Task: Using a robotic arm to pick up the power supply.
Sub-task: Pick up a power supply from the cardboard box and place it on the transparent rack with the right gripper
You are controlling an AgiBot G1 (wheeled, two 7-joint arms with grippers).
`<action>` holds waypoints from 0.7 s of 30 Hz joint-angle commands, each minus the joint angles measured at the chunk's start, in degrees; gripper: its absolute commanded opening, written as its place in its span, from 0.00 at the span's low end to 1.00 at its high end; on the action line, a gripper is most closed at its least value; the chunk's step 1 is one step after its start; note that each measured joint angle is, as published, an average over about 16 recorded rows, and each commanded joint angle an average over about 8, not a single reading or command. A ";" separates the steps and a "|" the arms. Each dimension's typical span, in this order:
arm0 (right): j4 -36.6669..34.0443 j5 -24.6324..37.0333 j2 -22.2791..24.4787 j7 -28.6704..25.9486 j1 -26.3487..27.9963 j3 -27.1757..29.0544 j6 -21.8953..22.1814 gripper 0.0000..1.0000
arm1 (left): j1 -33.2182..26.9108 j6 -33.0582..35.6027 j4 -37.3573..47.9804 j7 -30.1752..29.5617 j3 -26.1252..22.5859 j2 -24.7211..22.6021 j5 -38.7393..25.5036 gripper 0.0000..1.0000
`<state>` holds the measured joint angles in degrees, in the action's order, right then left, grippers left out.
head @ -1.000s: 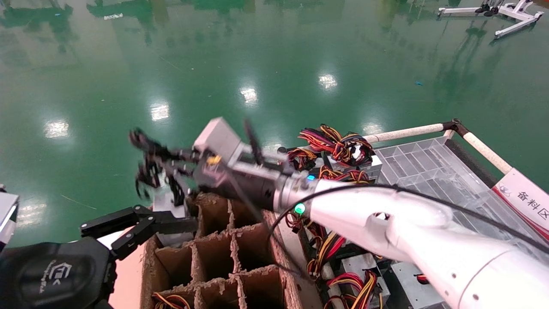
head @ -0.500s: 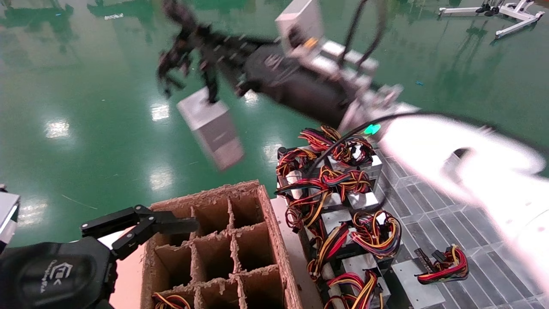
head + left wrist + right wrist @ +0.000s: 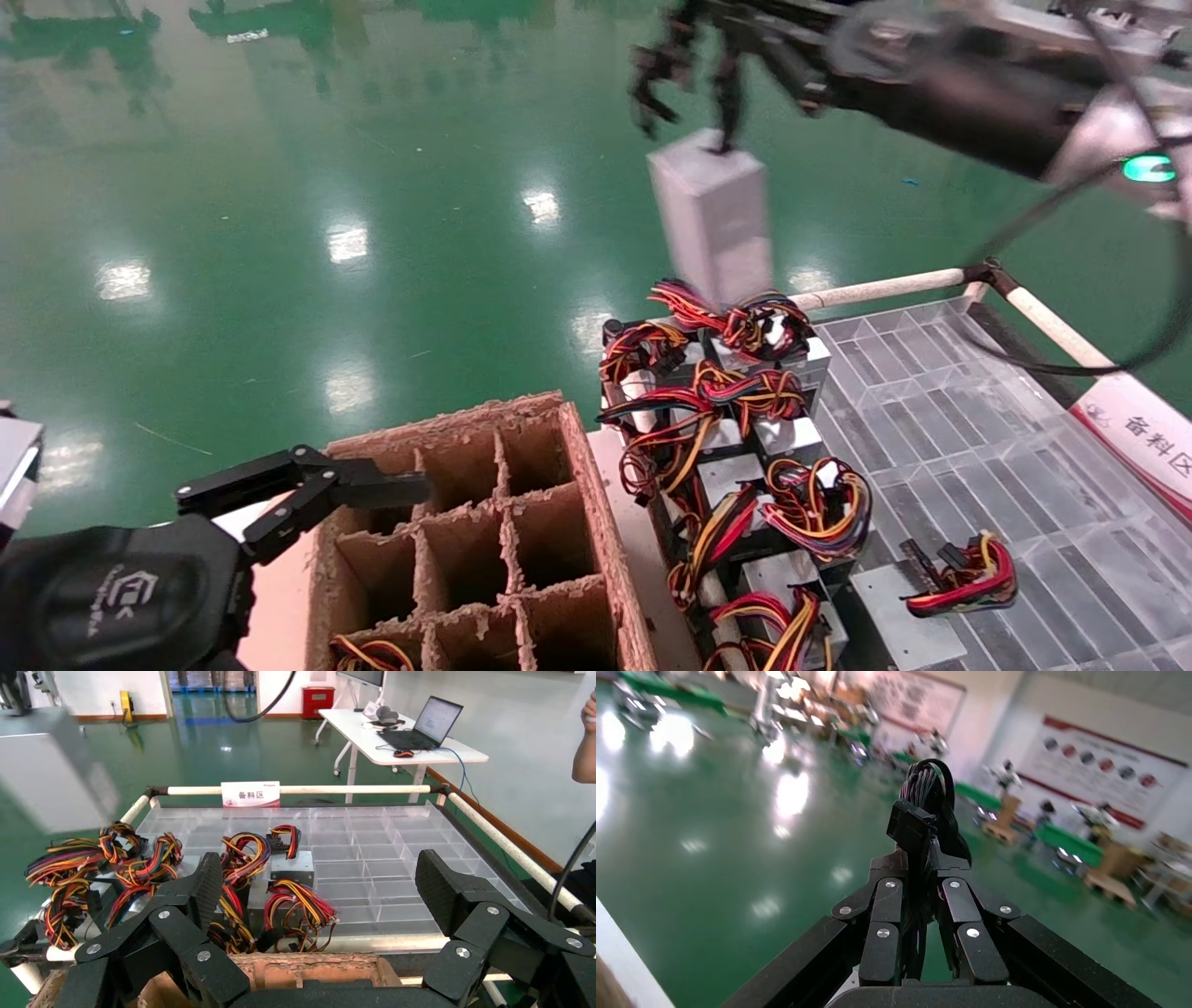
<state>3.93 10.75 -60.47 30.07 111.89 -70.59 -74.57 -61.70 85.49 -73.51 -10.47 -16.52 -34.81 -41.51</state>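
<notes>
The left gripper (image 3: 372, 486) rests spread wide at the divided cardboard box (image 3: 484, 550). The right gripper (image 3: 694, 70), clamped on black cables (image 3: 932, 794), dangles the power supply (image 3: 712, 224) long axis vertical, cables up, in open air just above the stacked wired boxes (image 3: 726, 373).

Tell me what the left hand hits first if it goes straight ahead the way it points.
The left hand, open and parked over the cardboard box, points across at the tray. It would probably meet the pile of wired grey boxes there first; depth is hard to judge.
</notes>
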 commanded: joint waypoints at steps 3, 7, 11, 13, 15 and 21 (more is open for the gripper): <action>-2.20 1.79 3.56 -0.74 1.52 -1.20 -1.50 0.00 | 0.00 -0.01 0.00 0.01 -0.01 0.01 0.01 1.00; -3.86 3.01 7.04 -1.53 2.34 -2.03 -2.25 0.00 | -0.01 -0.01 0.00 0.01 -0.03 0.01 0.02 1.00; -5.05 4.94 9.55 -2.75 2.60 -3.37 -2.14 0.00 | -0.01 -0.02 0.00 0.02 -0.04 0.02 0.03 1.00; -5.44 6.18 10.38 -3.57 2.57 -4.22 -1.82 0.00 | -0.01 -0.02 0.00 0.03 -0.05 0.02 0.04 1.00; -5.74 7.42 10.98 -4.46 2.42 -5.08 -1.36 0.00 | -0.01 -0.03 0.00 0.03 -0.06 0.02 0.04 1.00; -6.09 9.82 11.70 -6.48 0.91 -6.71 0.65 0.00 | -0.02 -0.04 0.00 0.04 -0.08 0.03 0.06 1.00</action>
<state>-1.98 20.26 -49.00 23.81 112.61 -77.08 -73.96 -61.72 85.45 -73.51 -10.43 -16.60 -34.77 -41.46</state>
